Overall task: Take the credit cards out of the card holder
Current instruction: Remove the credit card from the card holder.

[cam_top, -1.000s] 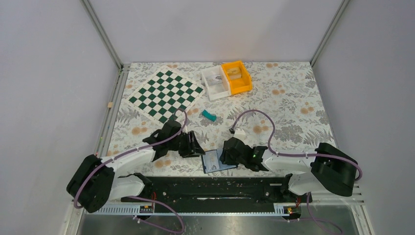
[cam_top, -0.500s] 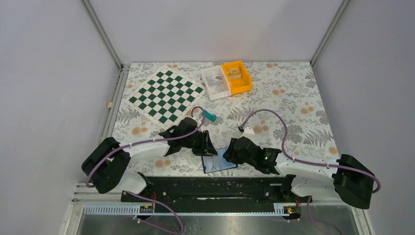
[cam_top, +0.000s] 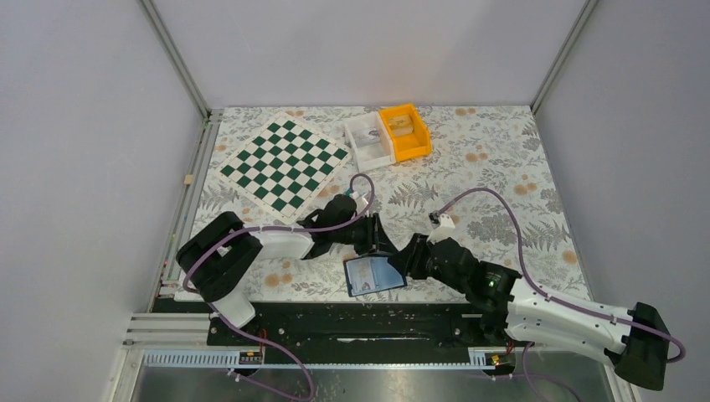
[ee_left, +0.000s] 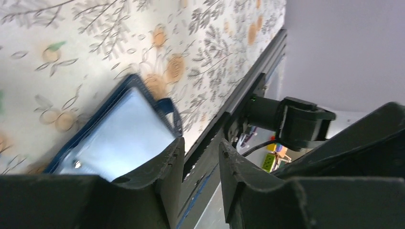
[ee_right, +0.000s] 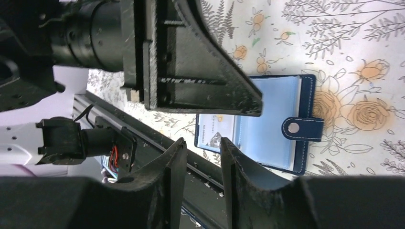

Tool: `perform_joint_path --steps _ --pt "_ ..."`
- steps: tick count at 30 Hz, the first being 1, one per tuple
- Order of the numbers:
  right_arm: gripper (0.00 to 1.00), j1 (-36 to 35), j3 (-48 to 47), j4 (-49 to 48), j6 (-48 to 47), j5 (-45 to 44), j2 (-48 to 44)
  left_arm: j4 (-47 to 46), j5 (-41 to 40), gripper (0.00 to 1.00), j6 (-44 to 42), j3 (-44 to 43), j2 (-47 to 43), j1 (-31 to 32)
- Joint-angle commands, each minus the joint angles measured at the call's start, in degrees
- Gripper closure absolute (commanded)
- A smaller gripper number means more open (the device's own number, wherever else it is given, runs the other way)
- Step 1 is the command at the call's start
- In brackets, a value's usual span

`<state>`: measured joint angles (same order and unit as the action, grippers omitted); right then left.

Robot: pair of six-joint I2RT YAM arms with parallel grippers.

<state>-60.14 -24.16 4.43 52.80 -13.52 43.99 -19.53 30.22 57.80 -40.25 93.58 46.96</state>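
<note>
Card holder (cam_top: 374,276) lies open and flat on the table (cam_top: 502,184) at 6 o'clock, by the near edge, long axis 9-to-3. One printed credit card (ee_right: 214,135) shows in one half. The other half is a plain pale blue panel, and I can't tell how many cards are inside.

Left gripper (cam_top: 374,243) is at the holder's 12 o'clock, over its far edge. Jaws are slightly apart, nothing between. Right gripper (cam_top: 408,261) is at 2 o'clock, jaws also parted and empty.

Both are close, left looks marginally nearer. The left finger hides the holder's far edge in the right wrist view, and the left wrist view is blurred.
</note>
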Motion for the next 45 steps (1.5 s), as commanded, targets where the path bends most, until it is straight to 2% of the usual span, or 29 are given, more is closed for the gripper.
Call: perform_joint_path --steps 1,4,8,16,20,24,27,35,41,45 --pt "0.62 0.3 3.2 -6.9 -2.6 3.0 -0.9 -9.2 2.8 0.67 2.9 -3.1 2.9 0.3" --pt "0.65 0.4 4.4 -11.1 -2.5 6.0 2.7 -8.1 2.2 0.67 2.1 -3.2 4.2 0.3" --pt "0.66 0.4 4.7 -15.6 -1.5 7.4 10.3 -0.1 -0.6 0.66 -2.2 -4.4 1.8 -0.2" --pt "0.65 0.4 3.6 -20.2 -1.4 9.4 18.7 19.0 -10.0 0.62 -8.4 -3.9 -14.0 -6.5" --pt "0.63 0.4 3.1 -22.4 -0.6 11.0 21.1 27.1 -13.5 0.64 -10.8 -1.2 -21.2 -6.9" --pt "0.63 0.8 2.8 -25.6 -1.2 12.7 24.7 24.0 -11.3 0.69 -8.9 6.8 -26.4 -6.8" --pt "0.63 3.1 2.6 -29.2 -2.1 18.6 27.9 20.6 -10.5 0.73 -7.8 11.4 -28.3 -6.9" --pt "0.64 6.1 1.4 -31.1 -2.3 23.0 32.0 10.3 -7.5 0.80 -5.8 16.8 -22.5 -6.6" --pt "0.62 7.1 2.5 -31.0 -2.4 22.7 32.5 8.6 -8.0 0.88 -6.8 18.0 -19.9 -6.7" --pt "0.62 7.6 3.0 -33.0 -2.6 23.6 34.5 7.5 -8.3 0.89 -7.1 18.5 -17.5 -6.5"
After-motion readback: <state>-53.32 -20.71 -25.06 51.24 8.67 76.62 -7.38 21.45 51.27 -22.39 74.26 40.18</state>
